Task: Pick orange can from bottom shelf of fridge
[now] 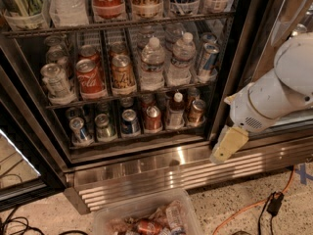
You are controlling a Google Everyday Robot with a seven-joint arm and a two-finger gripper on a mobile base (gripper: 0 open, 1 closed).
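Hanging below-right of the orange can (196,110) is the gripper (222,151).

Gripper (226,148) R of orange can (196,111) on bottom shelf (161,131).

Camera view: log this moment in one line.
end effector: outside fridge, lower right | orange can: bottom shelf, rightmost, ungrasped

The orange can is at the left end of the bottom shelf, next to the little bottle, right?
Not quite. In the camera view, the orange can is at the right end of the bottom shelf, next to the little bottle. The gripper hangs outside the fridge, lower right.
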